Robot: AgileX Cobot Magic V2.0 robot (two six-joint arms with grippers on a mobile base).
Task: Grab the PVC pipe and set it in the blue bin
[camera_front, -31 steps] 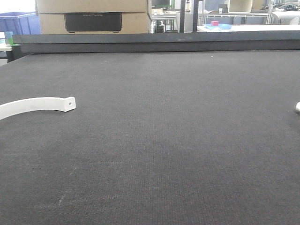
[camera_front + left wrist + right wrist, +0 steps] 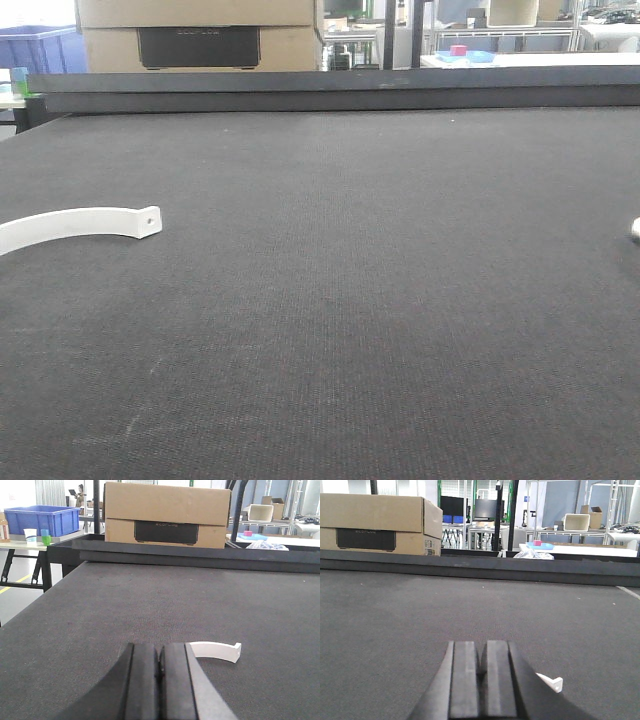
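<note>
1. The left gripper (image 2: 160, 655) sits at the bottom centre of the left wrist view. Its two dark fingers are pressed together with only a thin seam between them, and they pinch nothing.
2. The right gripper (image 2: 481, 652) sits at the bottom centre of the right wrist view. Its fingers are likewise pressed together and hold nothing.
3. The PVC pipe (image 2: 215, 651), a white curved strip, lies flat on the dark desk (image 2: 100, 610), just right of the left gripper's tips. One end passes behind the edge of the right finger, so I cannot tell whether they touch. The squared free end points toward the right of the frame.
4. In the front view the PVC pipe lies at the left edge at mid height and runs out of the frame there. A small hole shows near its right end.
5. A second white piece (image 2: 551, 682) pokes out at the lower right of the right gripper and is mostly hidden behind it.
6. A white speck (image 2: 636, 228) shows at the right edge of the front view. It is too small to identify.
7. The blue bin (image 2: 42, 520) stands at the upper left of the left wrist view, on a separate table beyond the desk's far left corner. It is well apart from the PVC pipe.
8. A cardboard box (image 2: 167, 515) fills the top centre of that view, behind the desk's raised far edge.
9. Against the front view from half a second ago, nothing differs. The PVC pipe keeps the same spot and curve, and the white speck stays at the right edge.
</note>
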